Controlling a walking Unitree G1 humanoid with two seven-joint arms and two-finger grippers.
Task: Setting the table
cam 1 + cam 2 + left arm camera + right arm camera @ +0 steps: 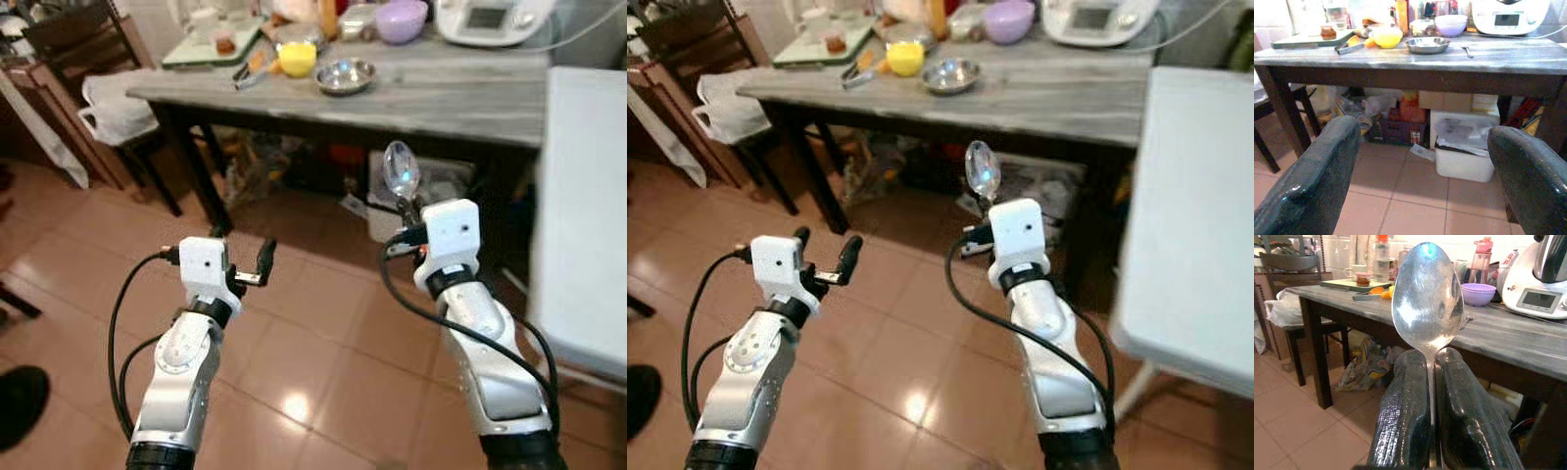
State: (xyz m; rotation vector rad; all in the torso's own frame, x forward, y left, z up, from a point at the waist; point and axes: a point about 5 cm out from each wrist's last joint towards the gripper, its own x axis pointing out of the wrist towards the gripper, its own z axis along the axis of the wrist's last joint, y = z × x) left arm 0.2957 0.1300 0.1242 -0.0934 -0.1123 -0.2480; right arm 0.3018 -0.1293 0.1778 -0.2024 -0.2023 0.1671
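Standing before a grey wooden worktop (441, 93) on a tiled kitchen floor (313, 352), both arms raised ahead of the body. Gripping a steel spoon (1427, 298) in the right hand (1432, 377), fingers (1403, 411) pinched tight on the handle just below the bowl, bowl pointing up and short of the worktop's near edge. Holding the left hand (253, 268) out over the floor with nothing in it, its two black fingers (1317, 181) spread wide. Sitting on the worktop beyond: a steel bowl (345, 75) near the middle, a yellow bowl (297, 58) just beside it on the robot's left, a lilac bowl (402, 20) further back, a white kitchen appliance (490, 20) with a display at the far right, and a green tray (201, 49) toward the far left corner. Lying under the worktop: a white lidded box (1464, 147) among bags and crates. Showing at the right edge: a white surface (1195, 225).
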